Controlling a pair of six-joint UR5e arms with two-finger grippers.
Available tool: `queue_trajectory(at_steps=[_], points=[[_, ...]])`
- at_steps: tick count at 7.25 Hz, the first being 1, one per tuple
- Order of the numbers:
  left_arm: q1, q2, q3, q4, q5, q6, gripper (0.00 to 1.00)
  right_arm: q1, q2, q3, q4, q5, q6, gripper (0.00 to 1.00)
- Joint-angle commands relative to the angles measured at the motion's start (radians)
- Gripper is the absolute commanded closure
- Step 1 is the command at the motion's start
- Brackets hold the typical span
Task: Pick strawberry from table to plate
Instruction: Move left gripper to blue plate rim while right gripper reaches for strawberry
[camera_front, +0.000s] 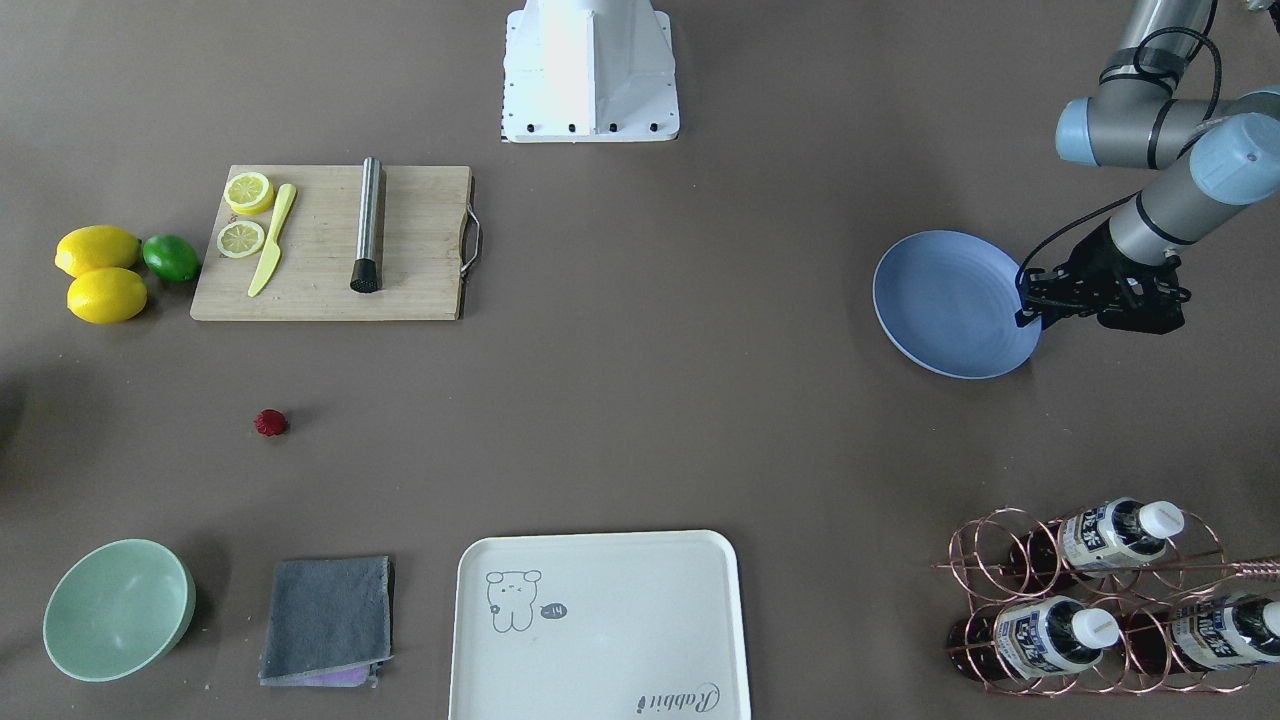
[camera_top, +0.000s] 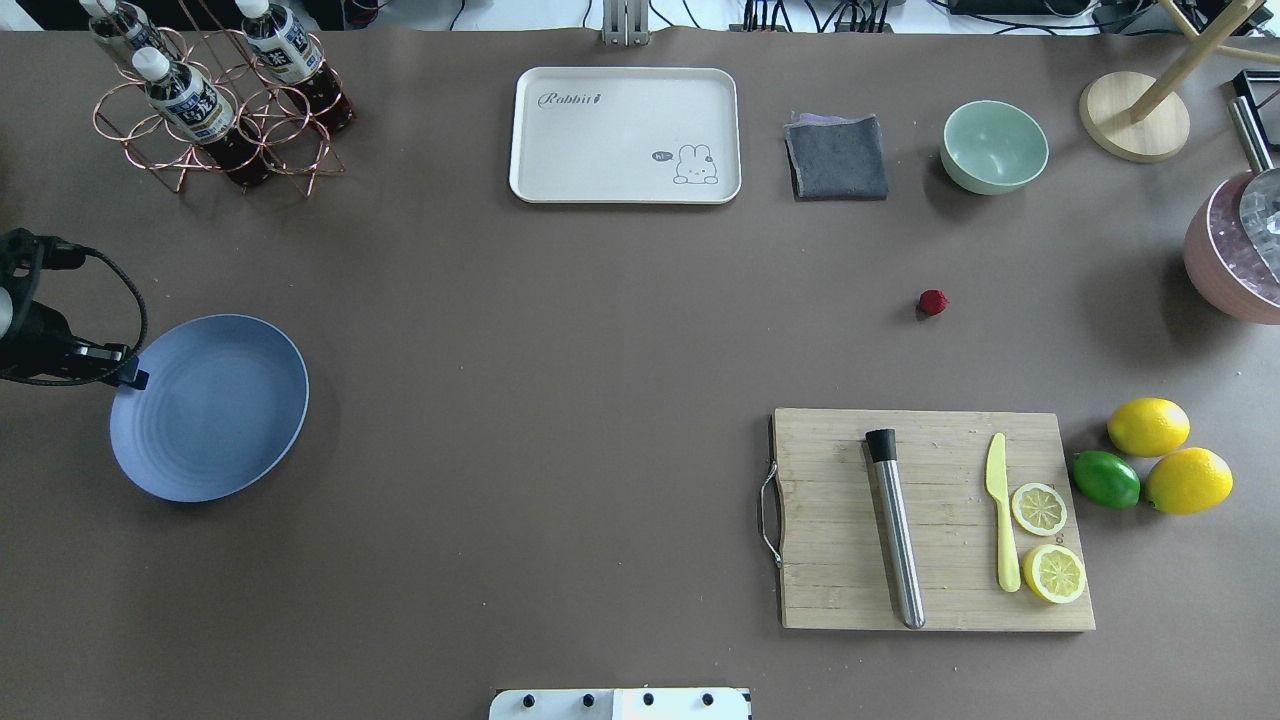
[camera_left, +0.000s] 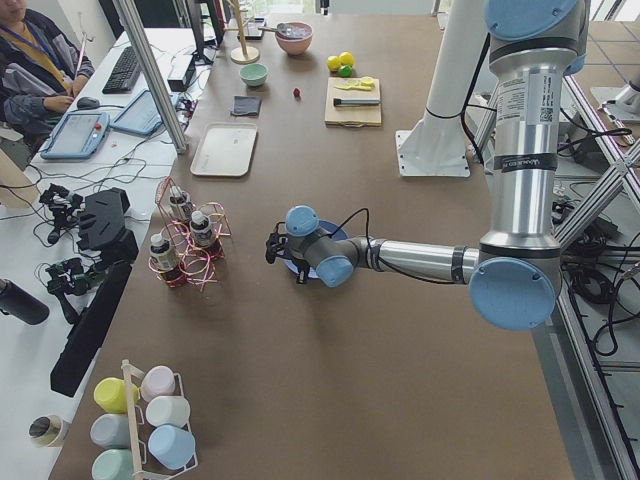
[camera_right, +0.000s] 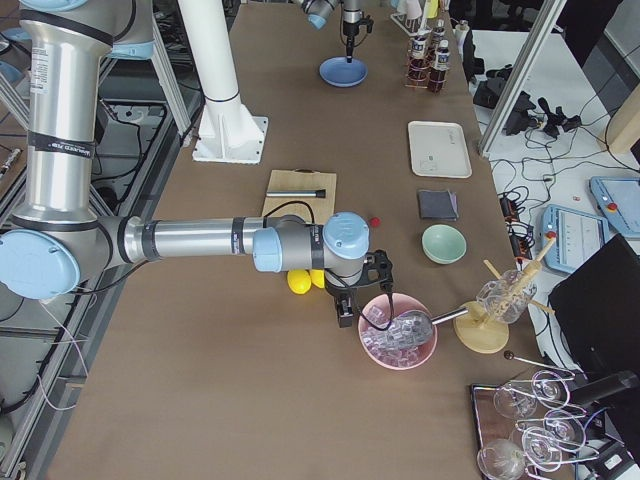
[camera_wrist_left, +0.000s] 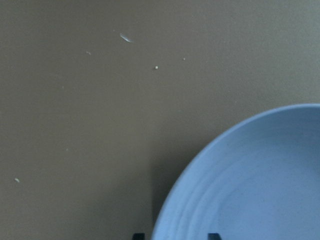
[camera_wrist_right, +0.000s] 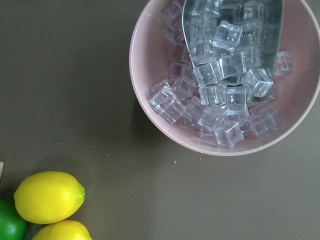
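Checking feeds, I saw the left gripper (camera_front: 1030, 300) parted astride the plate (camera_front: 940, 300) rim, centre right, probably steadying it; the strawberry (camera_front: 270, 423) sat lower left; the right gripper (camera_right: 346, 312) I couldn't tell.

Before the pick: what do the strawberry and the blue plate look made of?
Strawberry: probably a plastic or rubber imitation, evenly dark red with a bumpy skin and no green top showing; too small to be sure. Plate: probably matte plastic, even blue-lavender with faint concentric rings and no glare; unglazed ceramic cannot be ruled out.
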Motion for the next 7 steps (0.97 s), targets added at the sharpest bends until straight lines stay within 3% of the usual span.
queue_trajectory(at_steps=[1, 2, 4, 5, 6, 7], points=[[-0.001, -0.020, -0.036, 0.011, -0.048, -0.065, 1.00, -0.024, 0.004, 0.001, 0.095, 0.011, 0.014, 0.00], [-0.003, -0.063, -0.064, 0.010, -0.105, -0.185, 1.00, -0.047, 0.021, 0.001, 0.101, 0.022, 0.016, 0.00], [0.031, -0.196, -0.086, 0.011, -0.104, -0.438, 1.00, -0.128, 0.107, -0.022, 0.098, 0.010, 0.156, 0.00], [0.090, -0.245, -0.092, 0.011, -0.083, -0.543, 1.00, -0.186, 0.160, -0.034, 0.100, -0.001, 0.296, 0.01], [0.153, -0.290, -0.109, 0.030, -0.001, -0.608, 1.00, -0.232, 0.214, -0.079, 0.100, -0.016, 0.328, 0.03], [0.214, -0.377, -0.109, 0.119, 0.050, -0.674, 1.00, -0.258, 0.295, -0.166, 0.100, -0.018, 0.347, 0.05]])
